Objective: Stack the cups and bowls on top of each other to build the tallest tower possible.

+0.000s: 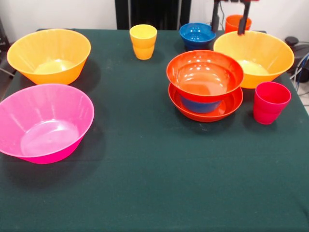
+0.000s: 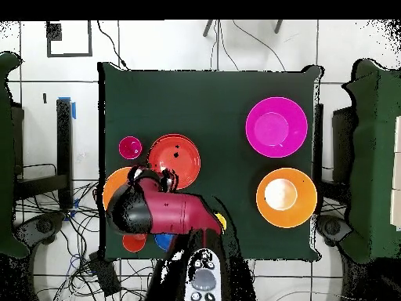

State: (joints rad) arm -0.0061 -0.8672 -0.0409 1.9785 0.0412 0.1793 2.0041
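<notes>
A short tower stands right of centre: a shallow red-orange bowl [image 1: 227, 107] lowest, a small blue bowl [image 1: 199, 105] in it, and a second red-orange bowl [image 1: 204, 75] [image 2: 174, 160] on top. My gripper [image 1: 231, 20] hangs open at the top right, above the far rim of a large orange-yellow bowl [image 1: 256, 58]. An orange cup [image 1: 236, 22] stands behind the fingers; nothing is gripped. The red-pink cup [image 1: 270, 102] [image 2: 130, 146] stands right of the tower. The yellow cup [image 1: 143, 41] and another blue bowl [image 1: 197, 35] stand at the far side.
A large pink bowl [image 1: 44, 123] [image 2: 276, 127] and a second large orange-yellow bowl [image 1: 49, 55] [image 2: 286, 197] sit at the left in the front view. In the overhead view the red arm [image 2: 160, 212] covers the orange-yellow bowl below it.
</notes>
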